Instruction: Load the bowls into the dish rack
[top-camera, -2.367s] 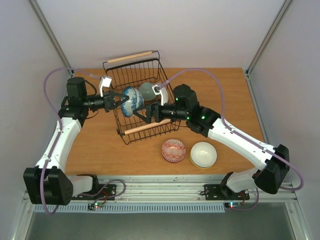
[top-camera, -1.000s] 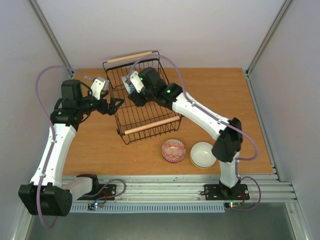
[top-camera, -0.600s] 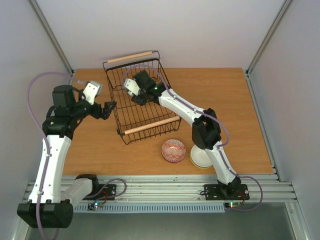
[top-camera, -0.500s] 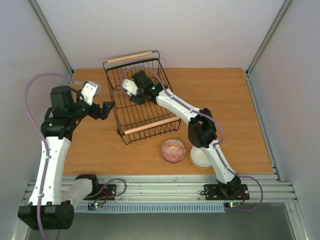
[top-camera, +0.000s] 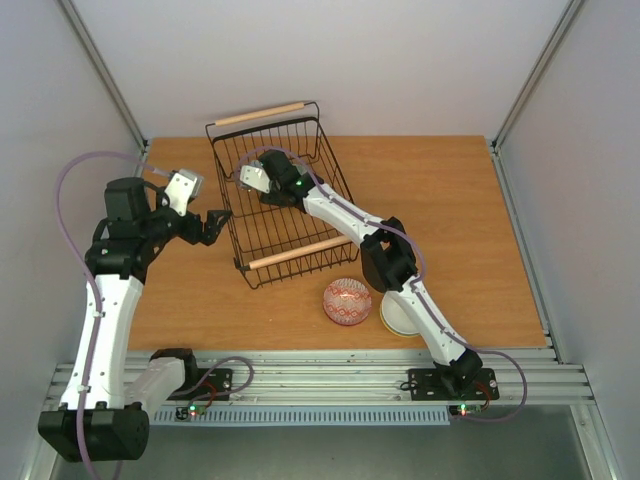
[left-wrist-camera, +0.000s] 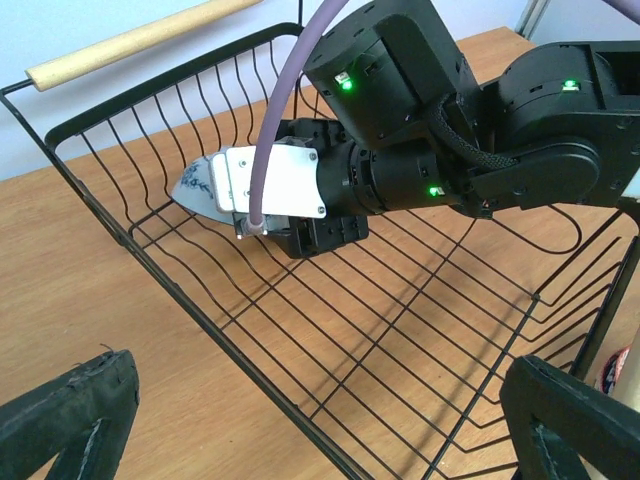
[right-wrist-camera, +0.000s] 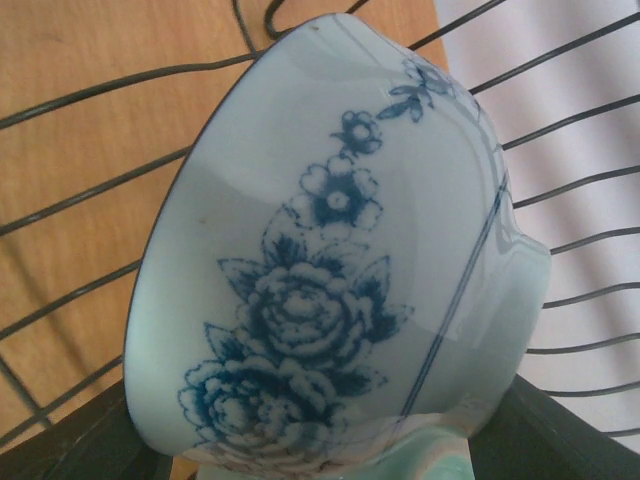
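**Q:** From above, where do the arms stand?

**A:** The left gripper (top-camera: 213, 224) hangs just outside the left wall of the dish rack (top-camera: 300, 252). Its jaws are spread wide with nothing between them. The right gripper (top-camera: 250, 177) reaches deep into the rack, near its far left corner. From this height its own wrist hides whatever it carries.

**Q:** And on the table?

**A:** The red-patterned bowl (top-camera: 347, 301) sits on the wooden table (top-camera: 450, 200) just in front of the rack. The cream bowl (top-camera: 408, 312) sits just beside it on the right, partly under the right arm.

**Q:** What does the left wrist camera add?

**A:** Its own two fingers (left-wrist-camera: 70, 415) stand at the bottom corners, far apart, with only rack wire between them. Beyond them the right gripper holds a blue-and-white bowl (left-wrist-camera: 198, 186) on its side inside the rack. The bowl is close to the wall below the wooden handle (left-wrist-camera: 140, 40). Whether it touches the wires cannot be told.

**Q:** And the right wrist camera?

**A:** The blue-and-white bowl fills it, pale glaze with blue flowers, tilted and clamped between the two dark fingers (right-wrist-camera: 85, 445) at the bottom corners. Rack wires cross behind it, with the table's wood showing through them on the left.
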